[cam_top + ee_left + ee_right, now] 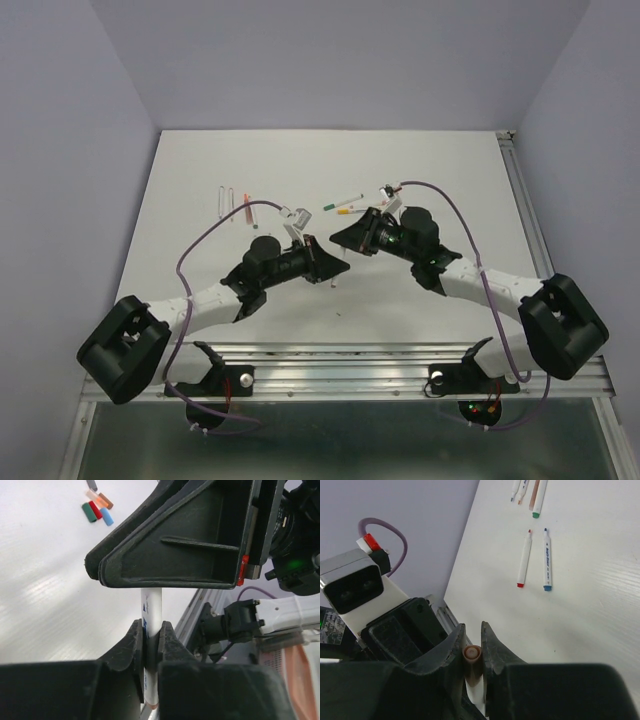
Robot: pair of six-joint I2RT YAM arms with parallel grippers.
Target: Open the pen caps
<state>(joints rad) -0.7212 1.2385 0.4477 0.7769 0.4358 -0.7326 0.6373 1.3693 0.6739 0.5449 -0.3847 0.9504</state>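
The left gripper [150, 632] is pinched narrow around a white pen barrel [154, 605]. The barrel stands upright between its two fingers and runs up into the black fingers of the right gripper [472, 635] above it. The right gripper is likewise drawn in tight, clamped on an orange-brown cap [471, 654] at the end of that same barrel, with the cap's round end facing the right wrist camera. In the overhead view the two grippers meet tip to tip above the near middle of the desk [200, 160], with the pen between them.

A small cluster of loose caps [97, 509], green, red, blue and orange, lies on the desk beyond the grippers, touching or just beside one another. In the right wrist view a red-tipped pen [524, 560] and a blue pen [546, 562] lie side by side. More pens [536, 495] lie at the top edge of that view.
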